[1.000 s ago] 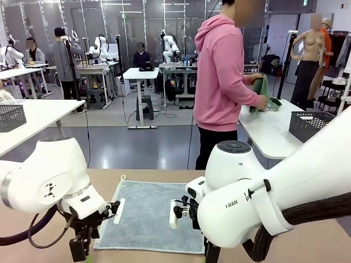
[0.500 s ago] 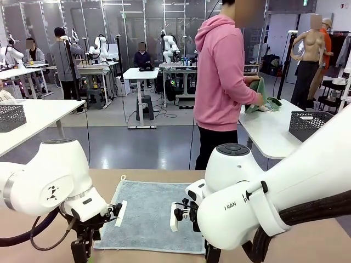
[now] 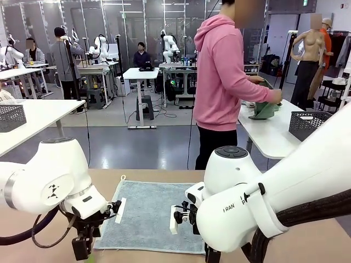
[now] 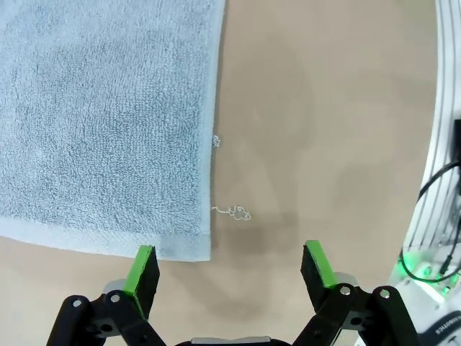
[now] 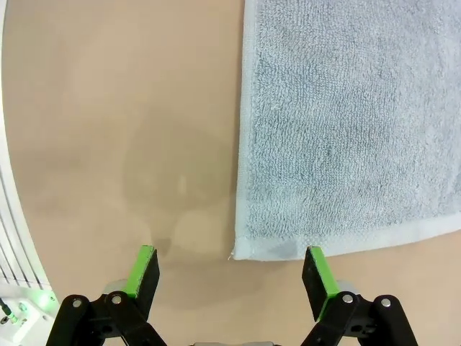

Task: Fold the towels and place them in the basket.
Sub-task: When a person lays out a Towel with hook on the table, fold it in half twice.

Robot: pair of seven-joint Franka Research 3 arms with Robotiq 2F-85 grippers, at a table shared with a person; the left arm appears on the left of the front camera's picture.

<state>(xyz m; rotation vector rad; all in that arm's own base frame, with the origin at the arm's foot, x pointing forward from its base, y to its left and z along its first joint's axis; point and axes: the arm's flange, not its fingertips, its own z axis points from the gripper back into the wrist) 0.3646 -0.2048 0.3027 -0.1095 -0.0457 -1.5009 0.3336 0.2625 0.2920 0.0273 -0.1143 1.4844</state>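
A light blue-grey towel [image 3: 149, 215] lies flat on the tan table, a small loop at its far left corner. My left gripper [image 4: 230, 268] hangs open over the towel's [image 4: 101, 122] near left corner, one green pad above the hem, the other above bare table. My right gripper [image 5: 232, 271] is open above the towel's [image 5: 353, 122] near right corner in the same way. Across the room a person holds a green towel [image 3: 264, 108] over another table. A dark basket [image 3: 310, 125] stands on that table at the right.
The tan table [image 4: 324, 144] is bare beside the towel, with a small thread [image 4: 234, 213] lying near the hem. My own forearms bulk large at the front. Another dark basket [image 3: 11, 116] stands on a white table at the left.
Both grippers have barely moved and stay open. The person has lowered the green towel from waist height onto the far table.
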